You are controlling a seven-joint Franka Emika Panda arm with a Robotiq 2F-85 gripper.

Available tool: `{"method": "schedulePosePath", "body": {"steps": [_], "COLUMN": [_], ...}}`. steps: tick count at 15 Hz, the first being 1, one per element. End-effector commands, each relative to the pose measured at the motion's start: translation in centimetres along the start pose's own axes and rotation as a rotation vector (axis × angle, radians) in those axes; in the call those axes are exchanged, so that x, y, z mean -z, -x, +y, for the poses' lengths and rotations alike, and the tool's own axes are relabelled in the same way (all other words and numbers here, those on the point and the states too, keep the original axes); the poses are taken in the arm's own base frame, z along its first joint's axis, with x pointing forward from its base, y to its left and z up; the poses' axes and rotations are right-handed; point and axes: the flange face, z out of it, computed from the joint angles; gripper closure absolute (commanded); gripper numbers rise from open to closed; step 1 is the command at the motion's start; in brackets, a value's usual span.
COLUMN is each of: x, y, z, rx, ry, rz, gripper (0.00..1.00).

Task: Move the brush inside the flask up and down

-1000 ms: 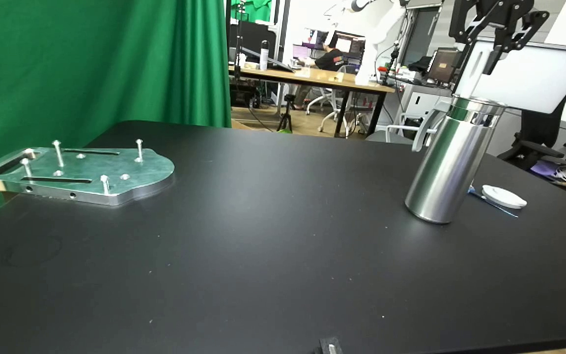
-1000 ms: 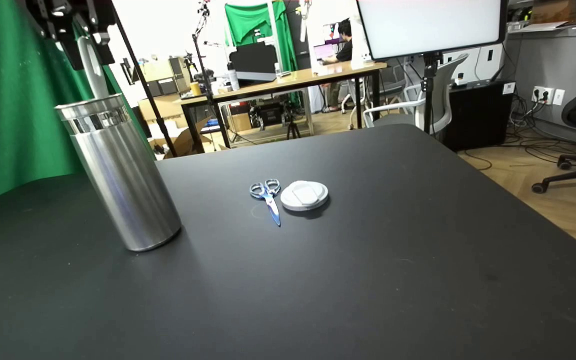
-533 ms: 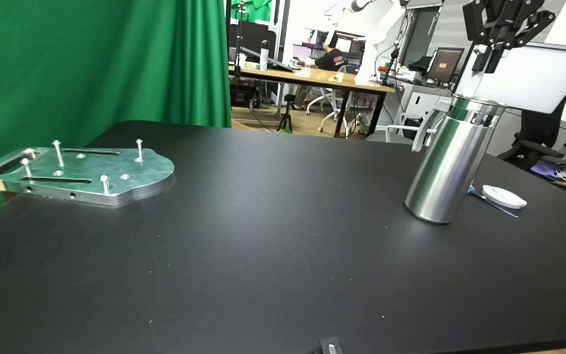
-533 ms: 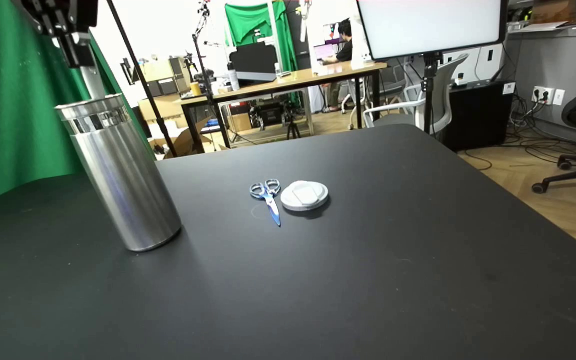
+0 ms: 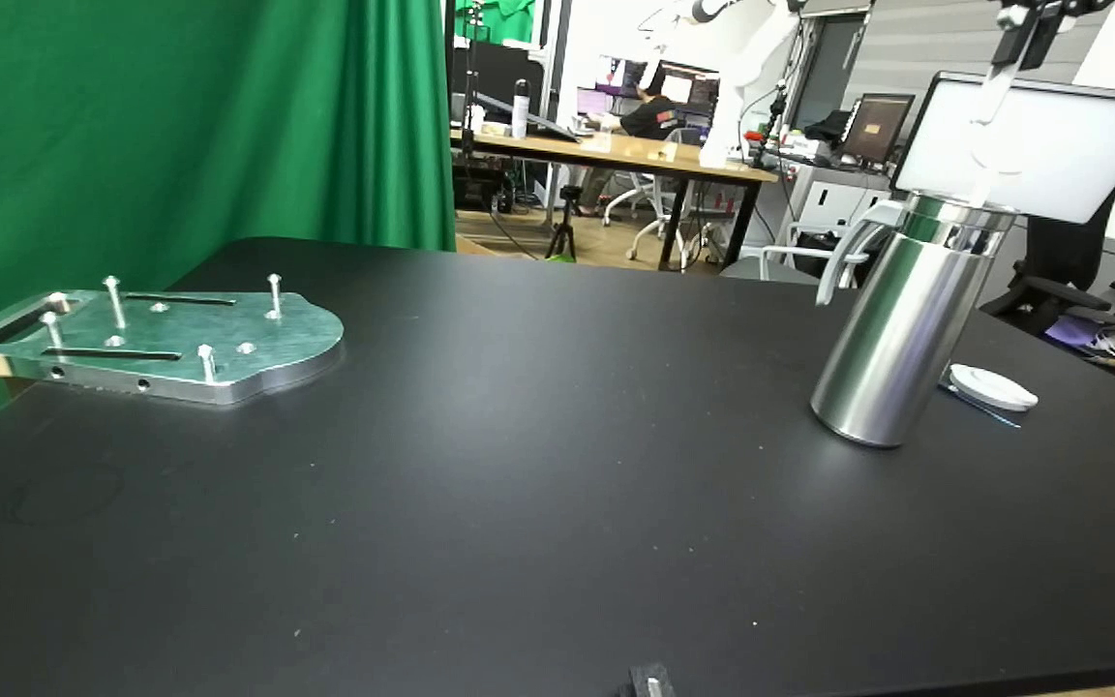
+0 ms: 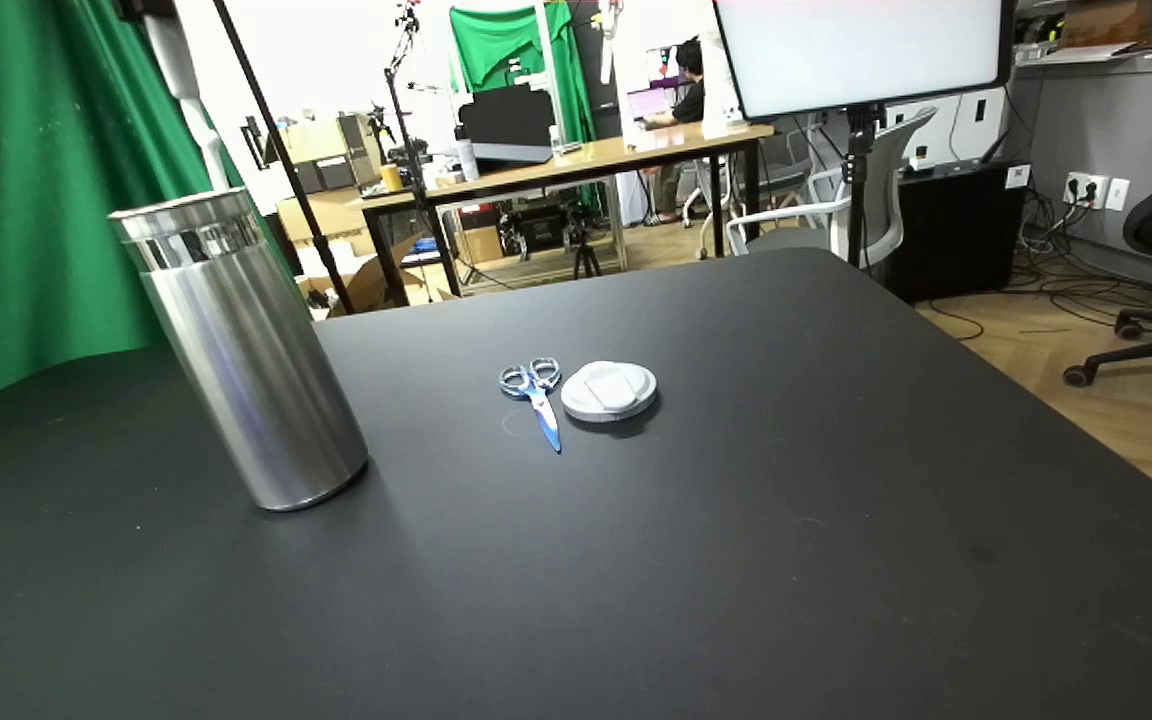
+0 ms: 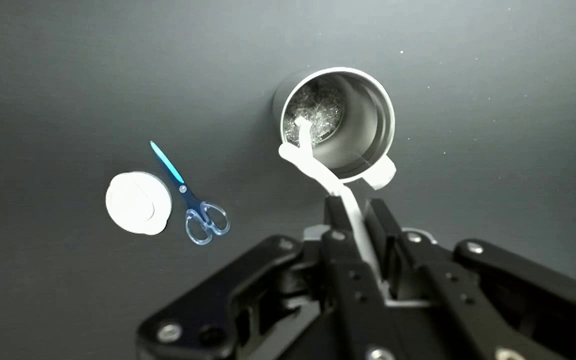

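The flask is a brushed steel jug (image 5: 896, 339) with a pale grey handle, standing on the black table; it also shows in an exterior view (image 6: 256, 370) and in the wrist view (image 7: 390, 115). The white brush (image 5: 991, 102) rises out of the flask mouth, also in an exterior view (image 6: 176, 60). In the wrist view the brush (image 7: 315, 167) runs from my fingers into the flask, with a speckled mass, seemingly bristles, around its lower end. My gripper (image 7: 356, 204) is shut on the brush handle, above the flask (image 5: 1022, 50).
Blue scissors (image 6: 536, 395) and a white lid (image 6: 609, 391) lie on the table beside the flask. A green metal plate with upright bolts (image 5: 170, 334) lies at the table's left end. A monitor (image 5: 1051, 145) stands behind the flask.
My fingers were open around the brush handle, then closed on it. The gripper has risen, pulling the brush partly up, with more shaft showing. The flask has shifted slightly on the table.
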Motion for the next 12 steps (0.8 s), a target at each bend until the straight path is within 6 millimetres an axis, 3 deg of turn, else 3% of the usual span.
{"method": "schedulePosePath", "body": {"steps": [1,4,6,8,12], "x": [4.9,7.2,7.3,5.5,-2.0], "y": [1.1,1.9,2.2,2.5,3.3], "z": [1.2,1.3,0.9,-0.2,-3.3], "rx": [0.026,0.052,0.075,0.097,0.158], "ry": [0.002,-0.009,-0.017,-0.003,0.015], "rz": [0.039,0.086,0.118,0.128,0.073], "gripper": [0.96,0.96,0.96,0.96,0.96]}}
